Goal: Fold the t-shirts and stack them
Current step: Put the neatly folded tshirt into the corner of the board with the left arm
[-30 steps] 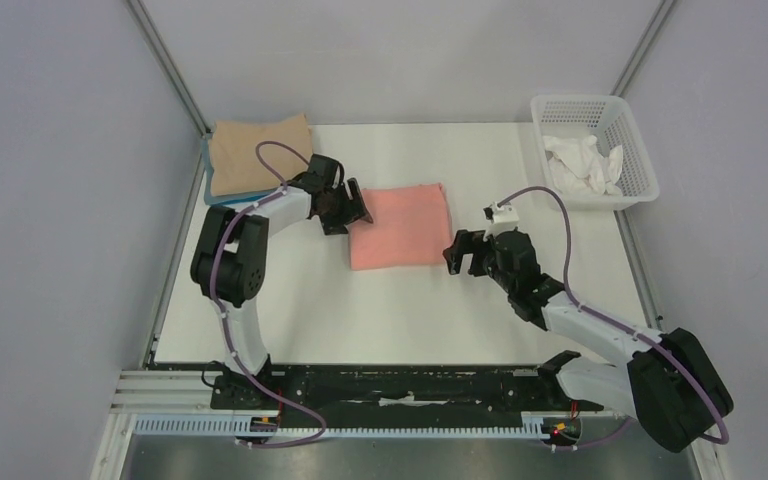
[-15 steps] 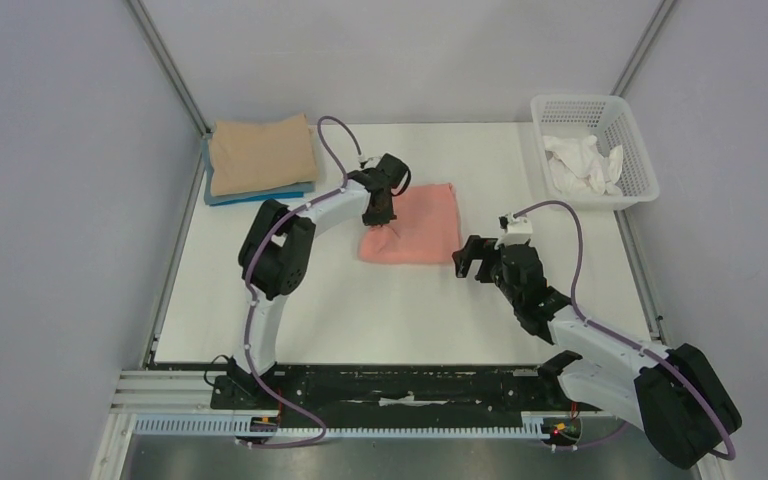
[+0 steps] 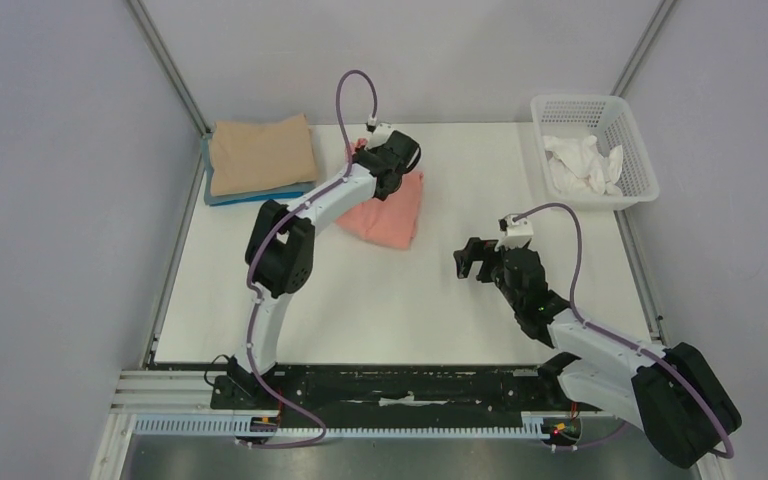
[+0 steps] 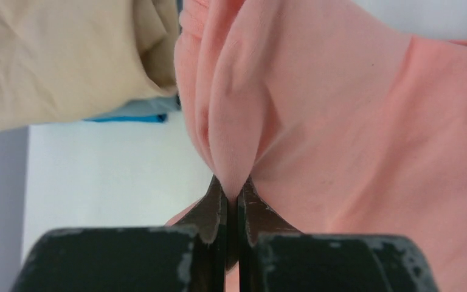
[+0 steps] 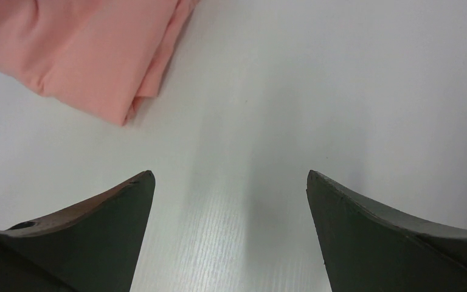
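The folded salmon-pink t-shirt [image 3: 392, 212] hangs bunched from my left gripper [image 3: 388, 186], which is shut on a pinch of its cloth [image 4: 233, 176] at the back middle of the table. Its lower part still trails on the table. A tan t-shirt [image 3: 260, 153] lies folded on top of a blue one [image 3: 258, 194] at the back left; both also show in the left wrist view, the tan t-shirt [image 4: 67, 55] above a sliver of blue [image 4: 127, 117]. My right gripper [image 3: 472, 262] stands open over bare table [image 5: 231, 182], right of the pink t-shirt [image 5: 91, 55].
A white lattice basket [image 3: 628, 145] with crumpled white cloth [image 3: 582, 165] in it stands at the back right corner. Grey walls close in the table on three sides. The arm bases and a black rail [image 3: 400, 385] run along the near edge.
My left gripper shut on the pink t-shirt's left side and carried it up and back, bunching the cloth. My right gripper stayed almost in place, still open.
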{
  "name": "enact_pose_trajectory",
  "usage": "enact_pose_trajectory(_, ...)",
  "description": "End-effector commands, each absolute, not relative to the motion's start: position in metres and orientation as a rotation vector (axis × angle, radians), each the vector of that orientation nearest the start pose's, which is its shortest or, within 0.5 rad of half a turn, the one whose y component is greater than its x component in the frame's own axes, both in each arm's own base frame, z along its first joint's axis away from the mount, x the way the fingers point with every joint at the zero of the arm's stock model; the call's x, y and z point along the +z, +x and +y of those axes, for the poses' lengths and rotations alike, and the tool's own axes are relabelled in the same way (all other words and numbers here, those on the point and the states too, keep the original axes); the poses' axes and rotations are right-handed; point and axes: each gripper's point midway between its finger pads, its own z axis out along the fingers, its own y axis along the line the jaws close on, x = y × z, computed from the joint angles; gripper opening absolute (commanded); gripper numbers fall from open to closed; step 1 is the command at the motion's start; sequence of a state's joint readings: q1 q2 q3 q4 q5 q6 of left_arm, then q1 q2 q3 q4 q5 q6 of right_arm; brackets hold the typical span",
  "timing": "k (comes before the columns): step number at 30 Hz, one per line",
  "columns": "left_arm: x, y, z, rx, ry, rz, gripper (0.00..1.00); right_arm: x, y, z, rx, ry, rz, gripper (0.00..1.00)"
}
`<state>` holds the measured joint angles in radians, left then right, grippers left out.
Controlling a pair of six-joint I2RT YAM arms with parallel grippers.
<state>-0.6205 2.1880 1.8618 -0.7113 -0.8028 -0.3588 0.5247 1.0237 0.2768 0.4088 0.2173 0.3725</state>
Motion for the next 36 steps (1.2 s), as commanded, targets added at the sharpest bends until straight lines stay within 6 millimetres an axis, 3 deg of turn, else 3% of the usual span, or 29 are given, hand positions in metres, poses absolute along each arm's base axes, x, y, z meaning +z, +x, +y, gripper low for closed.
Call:
enact_pose_trajectory(1,0.161,0.507,-0.162,0.783,0.064,2.087,0.02,0.115,0.308,0.141,0.349,-0.015,1.846,0.98)
enact_pose_trajectory(11,0.236,0.548,-0.107,0.834,-0.026,1.963,0.02,0.112,0.327,0.142,0.274,-0.054,1.861,0.98)
enact_pose_trajectory(22,0.322,0.562,-0.085,0.836,-0.082,1.813,0.02,0.107,0.336,0.144,0.322,-0.041,1.874,0.98)
enact_pose_trajectory(27,0.357,0.556,-0.080,0.799,-0.121,1.755,0.02,0.104,0.336,0.143,0.320,-0.028,1.887,0.98)
enact_pose_trajectory(31,0.369,0.553,-0.075,0.755,-0.145,1.739,0.02,0.101,0.336,0.143,0.330,-0.019,1.899,0.98)
enact_pose_trajectory(36,0.361,0.558,-0.054,0.782,-0.200,1.747,0.02,0.096,0.337,0.146,0.337,-0.019,1.919,0.98)
